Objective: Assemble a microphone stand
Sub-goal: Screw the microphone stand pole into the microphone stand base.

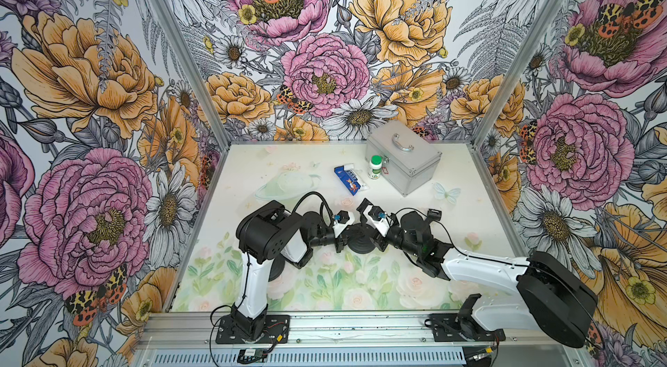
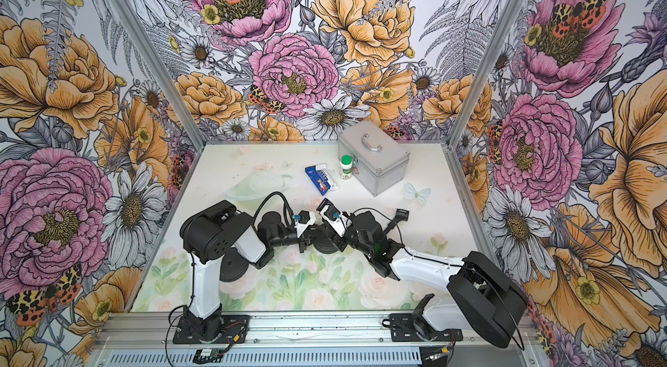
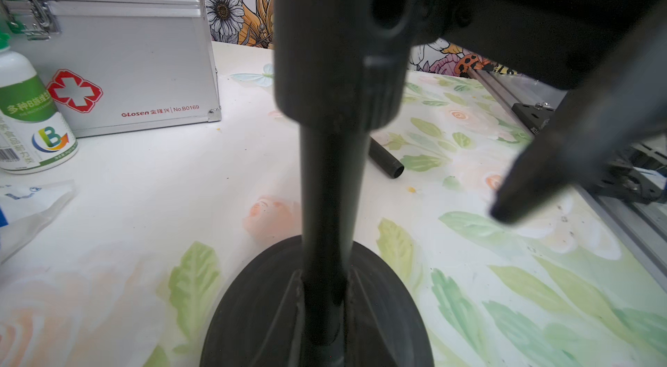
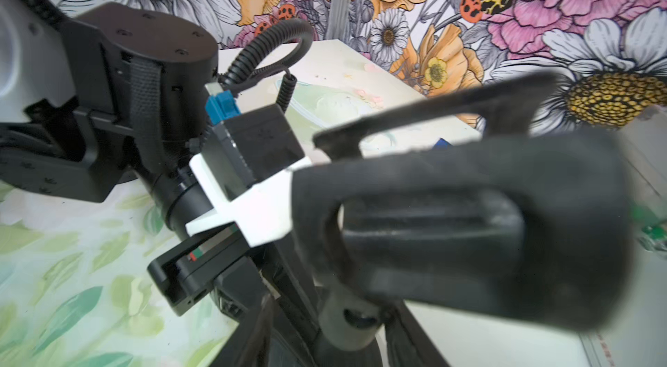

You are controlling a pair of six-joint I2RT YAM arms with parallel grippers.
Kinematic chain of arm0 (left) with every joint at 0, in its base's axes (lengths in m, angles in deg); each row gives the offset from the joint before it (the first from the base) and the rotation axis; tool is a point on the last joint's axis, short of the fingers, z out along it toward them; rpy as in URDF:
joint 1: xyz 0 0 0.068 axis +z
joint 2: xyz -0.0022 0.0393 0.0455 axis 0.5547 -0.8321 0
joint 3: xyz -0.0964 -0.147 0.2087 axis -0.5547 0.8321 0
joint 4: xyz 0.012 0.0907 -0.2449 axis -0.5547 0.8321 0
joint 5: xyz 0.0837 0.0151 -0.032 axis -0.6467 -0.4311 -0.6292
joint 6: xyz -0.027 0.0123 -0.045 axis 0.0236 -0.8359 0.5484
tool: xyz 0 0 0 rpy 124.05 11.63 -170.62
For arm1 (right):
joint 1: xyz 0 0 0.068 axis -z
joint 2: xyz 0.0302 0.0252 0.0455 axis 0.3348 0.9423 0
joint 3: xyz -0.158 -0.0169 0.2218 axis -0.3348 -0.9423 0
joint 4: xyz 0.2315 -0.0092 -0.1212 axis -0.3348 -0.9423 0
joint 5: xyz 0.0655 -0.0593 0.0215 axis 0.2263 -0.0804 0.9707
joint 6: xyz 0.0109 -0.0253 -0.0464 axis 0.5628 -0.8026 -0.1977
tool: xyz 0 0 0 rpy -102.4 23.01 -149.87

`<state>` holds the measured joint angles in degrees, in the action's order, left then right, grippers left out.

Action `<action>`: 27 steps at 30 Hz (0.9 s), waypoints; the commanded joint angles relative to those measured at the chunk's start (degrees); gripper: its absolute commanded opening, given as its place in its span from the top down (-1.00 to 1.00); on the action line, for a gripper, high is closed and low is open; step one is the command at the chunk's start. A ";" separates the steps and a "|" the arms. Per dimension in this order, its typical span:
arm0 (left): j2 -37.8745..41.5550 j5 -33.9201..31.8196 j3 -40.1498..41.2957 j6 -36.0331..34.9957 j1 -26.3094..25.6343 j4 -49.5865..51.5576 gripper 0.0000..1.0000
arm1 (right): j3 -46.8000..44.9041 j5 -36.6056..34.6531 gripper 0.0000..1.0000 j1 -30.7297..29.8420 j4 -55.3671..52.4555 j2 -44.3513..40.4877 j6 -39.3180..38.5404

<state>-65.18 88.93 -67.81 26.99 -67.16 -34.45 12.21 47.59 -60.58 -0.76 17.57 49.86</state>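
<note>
Left gripper [image 1: 341, 242]: closed, centre of a top view, hard against round base [image 1: 361, 244]. Probably clamped on upright pole [image 3: 330, 195], though cannot make out its fingers. Right gripper [image 1: 379, 240]: just right of it, jaws apart, nothing clearly held. Pole-to-base joint judged done, seen upright mid-frame in left wrist view. Short black tube [image 3: 386, 158]: loose on mat right of pole, judged yet to fit.
</note>
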 commanded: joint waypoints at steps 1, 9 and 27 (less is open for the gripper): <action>1.23 1.10 -0.59 0.47 -0.02 1.88 0.73 | 2.08 20.27 -0.01 4.49 -7.32 -0.54 -6.62; 1.69 0.28 -0.41 -0.35 -0.45 2.59 0.71 | 11.60 33.51 0.00 13.23 -15.69 5.76 -9.47; 1.84 -0.23 -0.37 -0.25 -0.54 2.55 0.53 | 8.08 14.65 1.00 12.65 -2.00 8.23 1.26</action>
<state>-64.62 88.63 -67.96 26.97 -67.29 -32.83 25.83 80.14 -46.76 -11.86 27.38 43.36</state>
